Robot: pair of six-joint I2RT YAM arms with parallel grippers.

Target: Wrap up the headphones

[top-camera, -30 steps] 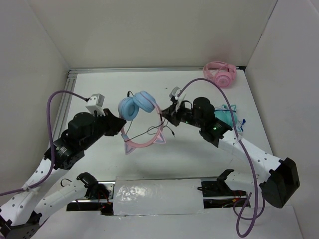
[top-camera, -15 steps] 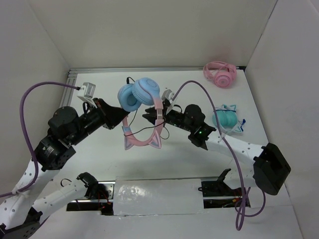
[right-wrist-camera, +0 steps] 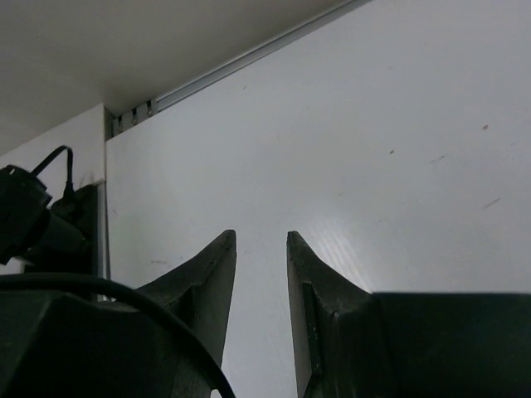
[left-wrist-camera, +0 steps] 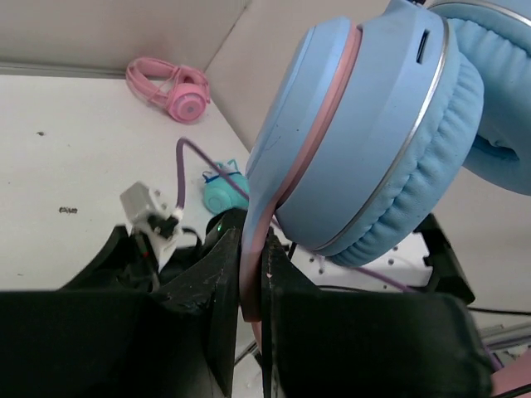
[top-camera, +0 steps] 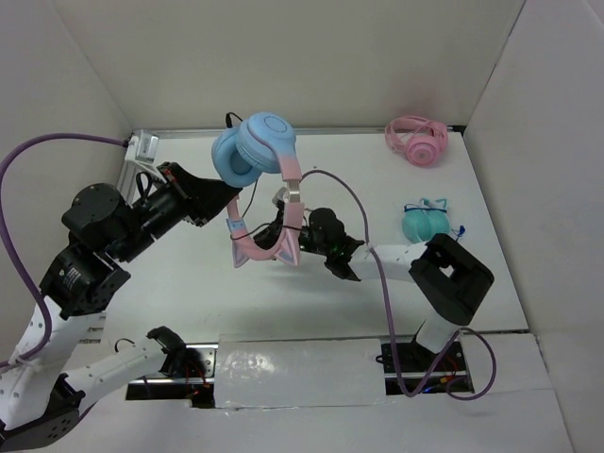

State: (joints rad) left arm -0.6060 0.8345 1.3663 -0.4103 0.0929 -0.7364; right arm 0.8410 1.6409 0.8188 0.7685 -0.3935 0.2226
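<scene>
The headphones hang in the air over the table's middle, with light blue ear cups [top-camera: 257, 151] on top and the pink cat-ear headband [top-camera: 269, 251] hanging below. My left gripper [top-camera: 233, 204] is shut on one side of the headband, just under a cup; in the left wrist view the pink band [left-wrist-camera: 251, 274] sits pinched between the fingers under the big blue cup [left-wrist-camera: 373, 141]. A thin black cable end [top-camera: 227, 120] sticks up behind the cups. My right gripper [top-camera: 274, 226] is low beside the headband, its jaws a little apart and empty [right-wrist-camera: 260, 242], with only table between them.
All-pink headphones [top-camera: 416, 140] lie in the back right corner and teal headphones [top-camera: 425, 223] at the right. Both show in the left wrist view, pink [left-wrist-camera: 170, 87] and teal [left-wrist-camera: 222, 187]. A metal rail [top-camera: 142, 147] runs along the back left. White walls enclose three sides.
My left gripper has raised the headphones and carried them toward the back. My right arm has stretched left and lower, coming in beside the hanging headband.
</scene>
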